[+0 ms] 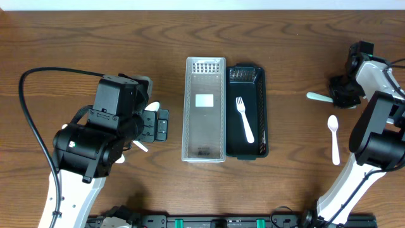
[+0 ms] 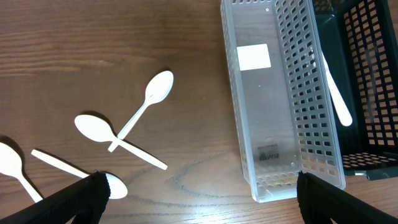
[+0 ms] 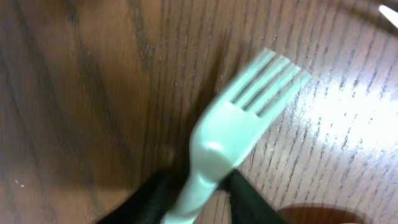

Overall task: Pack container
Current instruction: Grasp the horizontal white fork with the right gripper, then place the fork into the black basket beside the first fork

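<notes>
A clear perforated container (image 1: 204, 109) stands at the table's middle, with a black mesh container (image 1: 247, 111) against its right side. A white fork (image 1: 243, 119) lies in the black one. My left gripper (image 1: 155, 125) is open and empty, left of the clear container (image 2: 280, 106), over several white spoons (image 2: 149, 99). Its fingers (image 2: 199, 199) are spread wide. My right gripper (image 1: 345, 92) is at the far right, closing around the handle of a pale green fork (image 1: 318, 97). In the right wrist view the fork (image 3: 242, 124) points away from the jaws (image 3: 196, 193), just above the wood.
A white spoon (image 1: 333, 136) lies alone on the table at the right, below the right gripper. The black container (image 2: 367, 81) shows behind the clear one in the left wrist view. A black cable (image 1: 25, 107) loops at the far left.
</notes>
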{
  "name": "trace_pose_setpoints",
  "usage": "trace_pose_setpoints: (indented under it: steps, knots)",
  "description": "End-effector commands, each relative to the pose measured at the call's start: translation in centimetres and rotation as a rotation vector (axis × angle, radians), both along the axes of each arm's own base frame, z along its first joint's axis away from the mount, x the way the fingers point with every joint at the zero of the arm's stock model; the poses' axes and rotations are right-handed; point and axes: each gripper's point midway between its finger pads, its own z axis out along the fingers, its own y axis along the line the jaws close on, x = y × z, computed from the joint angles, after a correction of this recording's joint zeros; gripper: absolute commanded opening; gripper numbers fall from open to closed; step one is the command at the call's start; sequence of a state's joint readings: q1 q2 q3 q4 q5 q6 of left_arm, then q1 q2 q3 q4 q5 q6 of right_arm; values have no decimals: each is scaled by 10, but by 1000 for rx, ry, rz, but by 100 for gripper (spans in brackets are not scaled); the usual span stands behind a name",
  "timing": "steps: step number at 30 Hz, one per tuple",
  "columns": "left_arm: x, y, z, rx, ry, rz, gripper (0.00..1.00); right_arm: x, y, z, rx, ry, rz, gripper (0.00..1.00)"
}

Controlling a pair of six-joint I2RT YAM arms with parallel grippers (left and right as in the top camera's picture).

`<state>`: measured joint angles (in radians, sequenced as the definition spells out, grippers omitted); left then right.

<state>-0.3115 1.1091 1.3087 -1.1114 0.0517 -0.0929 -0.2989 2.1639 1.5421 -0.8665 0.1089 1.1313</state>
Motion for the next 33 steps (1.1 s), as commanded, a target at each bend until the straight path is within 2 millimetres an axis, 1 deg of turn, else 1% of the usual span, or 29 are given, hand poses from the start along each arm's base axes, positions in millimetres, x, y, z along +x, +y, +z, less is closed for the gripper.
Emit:
trace_pose_setpoints:
  steps: [1, 7, 9, 15, 17, 20, 24, 26, 28, 31, 33]
  knots:
    - [1, 2, 3, 10, -8, 4, 98, -20, 13, -36, 66, 84, 4, 24]
    - [1, 2, 3, 10, -8, 4, 98, -20, 12, -36, 66, 84, 4, 24]
    - [1, 2, 3, 10, -8, 4, 98, -19, 13, -36, 66, 83, 4, 22]
    - [1, 2, 3, 10, -8, 4, 98, -19, 12, -36, 65, 80, 4, 10]
    - [1, 2, 3, 10, -8, 4, 98, -19, 12, -36, 65, 81, 12, 1]
    - [1, 2, 3, 11, -8, 4, 98, -19, 12, -36, 64, 82, 18, 1]
    - [1, 2, 3, 11, -7, 4, 98, -12, 16, -31, 59, 76, 117, 1]
    - [1, 2, 3, 11, -7, 4, 98, -5, 21, -19, 51, 66, 189, 1]
    - [1, 2, 3, 11, -7, 4, 98, 4, 27, 0, 38, 46, 258, 1]
    - [1, 2, 3, 11, -6, 4, 98, 20, 44, 43, 9, -6, 381, 1]
    - [1, 2, 3, 11, -6, 4, 98, 30, 60, 77, -18, -55, 474, 1]
